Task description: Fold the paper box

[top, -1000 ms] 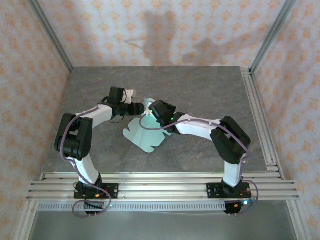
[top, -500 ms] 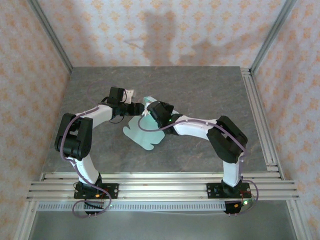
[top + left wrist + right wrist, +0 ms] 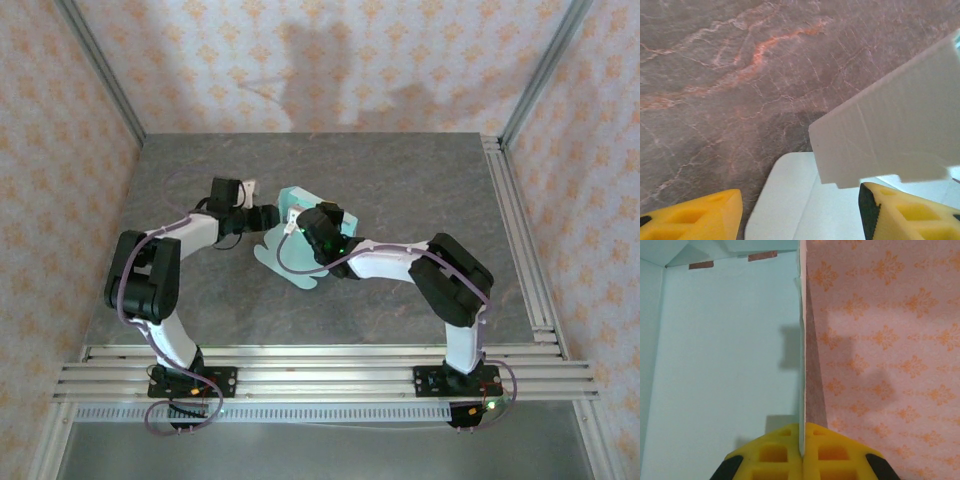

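The paper box (image 3: pixel 287 262) is pale mint-green card in the middle of the table, with one scalloped flap flat and a panel (image 3: pixel 298 203) raised. My right gripper (image 3: pixel 305 226) is shut on the edge of that upright wall (image 3: pixel 801 365), whose thin card runs straight up from between the yellow fingers (image 3: pixel 775 452). The box's inner face (image 3: pixel 725 365) lies to the left of the wall. My left gripper (image 3: pixel 270 214) is open at the box's left side. Its yellow fingers (image 3: pixel 695 217) straddle a flat flap (image 3: pixel 795 205) without touching it, below a raised panel (image 3: pixel 895 130).
The grey marbled tabletop (image 3: pixel 400 180) is walled by patterned orange panels (image 3: pixel 330 60). An aluminium rail (image 3: pixel 515 230) runs along the right edge and another (image 3: pixel 320 365) crosses the front by the arm bases.
The right gripper has pulled the box slightly up and toward the back, and the raised panel stands taller. The left gripper has stayed open beside it, shifting a little left.
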{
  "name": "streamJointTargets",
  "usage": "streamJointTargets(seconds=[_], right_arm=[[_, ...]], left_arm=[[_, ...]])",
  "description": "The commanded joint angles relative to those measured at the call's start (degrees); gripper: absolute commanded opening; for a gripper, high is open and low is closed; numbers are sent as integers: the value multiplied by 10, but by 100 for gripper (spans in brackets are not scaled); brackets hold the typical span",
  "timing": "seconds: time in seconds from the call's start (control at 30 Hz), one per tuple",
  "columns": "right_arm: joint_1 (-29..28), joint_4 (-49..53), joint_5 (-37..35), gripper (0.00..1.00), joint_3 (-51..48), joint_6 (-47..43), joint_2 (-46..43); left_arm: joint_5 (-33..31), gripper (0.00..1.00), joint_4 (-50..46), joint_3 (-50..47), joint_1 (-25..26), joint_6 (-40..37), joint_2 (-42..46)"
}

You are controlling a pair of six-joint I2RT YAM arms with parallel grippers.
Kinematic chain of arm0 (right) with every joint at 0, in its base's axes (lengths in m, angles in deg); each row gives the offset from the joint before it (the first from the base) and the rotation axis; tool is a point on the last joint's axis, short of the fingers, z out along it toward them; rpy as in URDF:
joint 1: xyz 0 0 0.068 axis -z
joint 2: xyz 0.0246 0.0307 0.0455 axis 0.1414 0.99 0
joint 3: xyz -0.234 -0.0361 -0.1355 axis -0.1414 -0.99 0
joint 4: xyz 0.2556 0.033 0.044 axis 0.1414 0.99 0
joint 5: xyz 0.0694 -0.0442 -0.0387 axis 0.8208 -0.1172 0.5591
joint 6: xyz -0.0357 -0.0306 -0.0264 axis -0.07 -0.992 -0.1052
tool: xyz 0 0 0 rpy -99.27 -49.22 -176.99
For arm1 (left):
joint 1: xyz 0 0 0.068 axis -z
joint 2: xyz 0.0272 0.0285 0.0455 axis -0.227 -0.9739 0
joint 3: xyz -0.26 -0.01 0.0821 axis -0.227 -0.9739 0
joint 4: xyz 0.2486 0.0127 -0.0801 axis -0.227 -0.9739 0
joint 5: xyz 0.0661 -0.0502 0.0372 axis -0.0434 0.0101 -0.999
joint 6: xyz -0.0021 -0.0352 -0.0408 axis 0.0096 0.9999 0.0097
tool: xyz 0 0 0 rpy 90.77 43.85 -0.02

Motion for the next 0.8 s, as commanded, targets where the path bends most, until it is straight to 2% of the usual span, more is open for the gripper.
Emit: streamJointTargets(seconds=[0.0,0.23,0.43,0.6,0.77], right_arm=[[-5,-32,-21,0,-6,-19,-1],[-5,-12,-4,0,-3,-7,-8],[-4,-73,-13,0,-18,-58,9],[-4,-71,0,0,-16,-57,12],[-2,-20,20,0,-1,-21,7]], left_arm=[[-10,64,27,-4,-7,7,20],[-18,61,25,7,-9,7,6],[-26,60,17,17,-14,3,5],[-32,60,4,32,-17,0,-7],[8,60,0,57,-16,-8,-37]])
